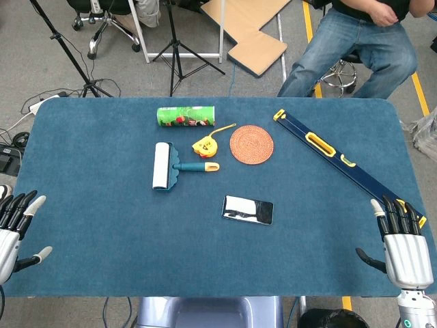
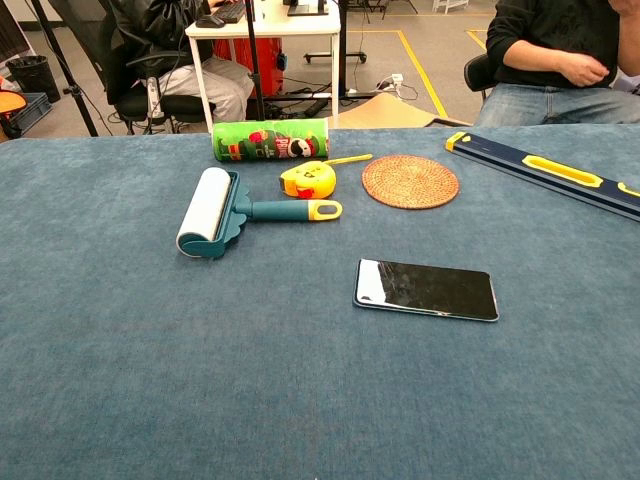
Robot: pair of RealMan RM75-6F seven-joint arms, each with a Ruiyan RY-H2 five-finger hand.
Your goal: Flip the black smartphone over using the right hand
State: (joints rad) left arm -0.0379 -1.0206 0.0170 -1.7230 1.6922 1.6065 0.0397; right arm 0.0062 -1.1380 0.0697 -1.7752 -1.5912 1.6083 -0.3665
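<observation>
The black smartphone (image 1: 247, 210) (image 2: 426, 289) lies flat on the blue table, glossy face up and catching light, a little right of centre. My right hand (image 1: 402, 242) hovers at the table's near right corner, fingers spread and holding nothing, well to the right of the phone. At the near left corner my left hand (image 1: 15, 229) is also open and empty. Neither hand appears in the chest view.
A lint roller (image 1: 164, 166) (image 2: 209, 211), a yellow tape measure (image 1: 204, 145) (image 2: 307, 180), a woven coaster (image 1: 251, 144) (image 2: 410, 181) and a green can (image 1: 186, 115) (image 2: 270, 140) lie behind the phone. A long blue level (image 1: 339, 160) (image 2: 545, 170) runs diagonally at right, ending near my right hand.
</observation>
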